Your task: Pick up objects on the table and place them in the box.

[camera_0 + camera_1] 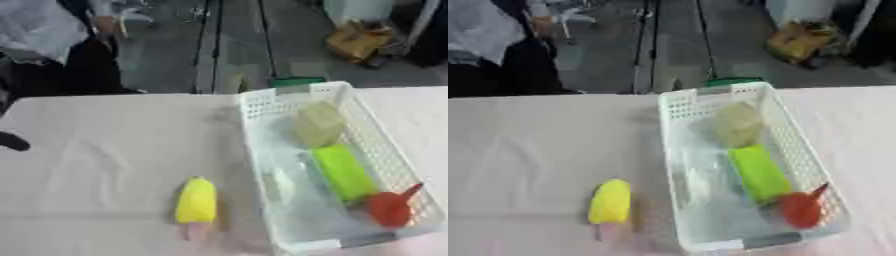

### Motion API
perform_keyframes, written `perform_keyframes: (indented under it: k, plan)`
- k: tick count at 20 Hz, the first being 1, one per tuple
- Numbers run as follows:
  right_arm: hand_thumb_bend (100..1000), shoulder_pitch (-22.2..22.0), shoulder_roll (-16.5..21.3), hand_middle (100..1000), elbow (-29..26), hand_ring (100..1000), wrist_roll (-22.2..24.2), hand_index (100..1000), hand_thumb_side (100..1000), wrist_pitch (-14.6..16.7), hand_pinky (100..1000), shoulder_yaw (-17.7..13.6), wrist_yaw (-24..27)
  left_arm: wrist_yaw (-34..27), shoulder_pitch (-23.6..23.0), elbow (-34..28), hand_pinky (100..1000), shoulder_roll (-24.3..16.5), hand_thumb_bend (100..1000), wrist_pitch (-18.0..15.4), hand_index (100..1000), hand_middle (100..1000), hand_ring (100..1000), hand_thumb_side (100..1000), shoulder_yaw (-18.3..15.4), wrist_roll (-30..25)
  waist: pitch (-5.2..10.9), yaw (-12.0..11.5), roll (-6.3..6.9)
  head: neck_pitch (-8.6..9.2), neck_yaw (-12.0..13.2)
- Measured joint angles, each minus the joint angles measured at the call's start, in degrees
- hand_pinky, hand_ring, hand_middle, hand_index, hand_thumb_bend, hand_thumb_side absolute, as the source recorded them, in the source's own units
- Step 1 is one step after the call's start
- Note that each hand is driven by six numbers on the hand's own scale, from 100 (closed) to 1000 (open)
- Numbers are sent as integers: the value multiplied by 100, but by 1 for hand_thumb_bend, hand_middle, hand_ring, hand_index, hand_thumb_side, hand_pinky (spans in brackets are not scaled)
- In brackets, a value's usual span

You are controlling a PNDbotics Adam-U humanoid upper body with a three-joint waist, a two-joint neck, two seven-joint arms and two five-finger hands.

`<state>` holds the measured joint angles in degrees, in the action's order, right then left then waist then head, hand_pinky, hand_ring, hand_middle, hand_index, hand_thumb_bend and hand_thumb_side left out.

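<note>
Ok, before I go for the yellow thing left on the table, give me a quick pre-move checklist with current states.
1. Target located: yellow object with a pinkish end lies on the table, left of the basket. Ok.
2. Nothing touching the target: it lies apart from the basket wall. Ok.
3. Drop space in the white basket: bare floor shows along its left side, beside the green block, the pale block and the red piece. Ok.
4. Hands in view: neither hand can be clearly made out. Not ok.
5. Dark shape at the table's left edge: unidentified. Cannot tell.
</note>
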<state>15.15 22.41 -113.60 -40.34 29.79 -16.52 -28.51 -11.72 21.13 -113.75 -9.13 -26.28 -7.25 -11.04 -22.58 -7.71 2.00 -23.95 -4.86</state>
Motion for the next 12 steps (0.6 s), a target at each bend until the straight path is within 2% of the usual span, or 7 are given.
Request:
perform_keyframes:
  k: [9, 10, 11, 12]
  plan:
    - [100, 0, -15, 754, 0, 878, 0, 885, 1000, 0, 888, 0, -11, 54, 0, 0, 553, -18, 156, -8, 998, 810, 820, 1000, -6, 8, 0, 28, 2, 88, -9]
    - [100, -1, -15, 754, 0, 878, 0, 884, 1000, 0, 888, 0, -11, 130, 0, 0, 593, -70, 113, -24, 1000, 855, 852, 998, -16, 22, 0, 30, 3, 88, -18]
    - [100, -3, -15, 754, 0, 878, 0, 884, 1000, 0, 888, 0, -11, 254, 0, 0, 593, -174, 113, -59, 1000, 855, 852, 998, -43, 41, 0, 28, 5, 88, -22]
    - [100, -6, -15, 754, 0, 878, 0, 884, 1000, -1, 889, 0, -11, 418, 4, 0, 664, -307, 100, -107, 1000, 881, 893, 935, -70, 65, 1, 22, 8, 86, -26]
